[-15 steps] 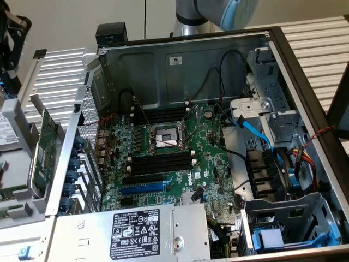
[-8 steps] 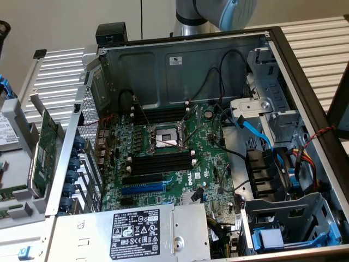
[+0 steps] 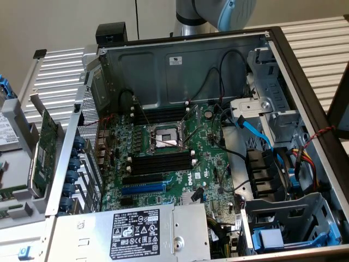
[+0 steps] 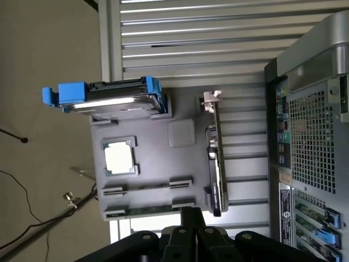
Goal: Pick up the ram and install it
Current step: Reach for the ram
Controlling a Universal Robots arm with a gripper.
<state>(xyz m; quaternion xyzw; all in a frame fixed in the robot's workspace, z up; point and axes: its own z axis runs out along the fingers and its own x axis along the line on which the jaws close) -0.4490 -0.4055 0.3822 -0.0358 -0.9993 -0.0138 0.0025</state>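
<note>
End effector (image 4: 191, 214), closed, near thin green ram (image 4: 150, 209), edge-on.

The case (image 3: 163, 65) is dull sheet metal, the tray (image 4: 158, 164) matt grey plastic, the carrier (image 4: 71, 94) blue plastic.

Soft, even indoor light falls from above in the exterior view, with no hard-edged shadows. The computer case (image 3: 180, 65) has a pale, evenly lit far wall. The motherboard (image 3: 212, 164) lies dimmer, darkest under the case wall on the exterior view's left. The metal frame of the CPU socket (image 3: 163, 139) gleams, and the power supply (image 3: 136, 232) cover near the camera is bright. In the wrist view the slatted tabletop (image 4: 218, 49) carries white streaks along its ribs. Glare runs across the hard drive (image 4: 117, 103) and washes the processor (image 4: 120, 158) lid almost white. The jaws show as a black, unlit mass against the grey tray (image 4: 180, 164).
</note>
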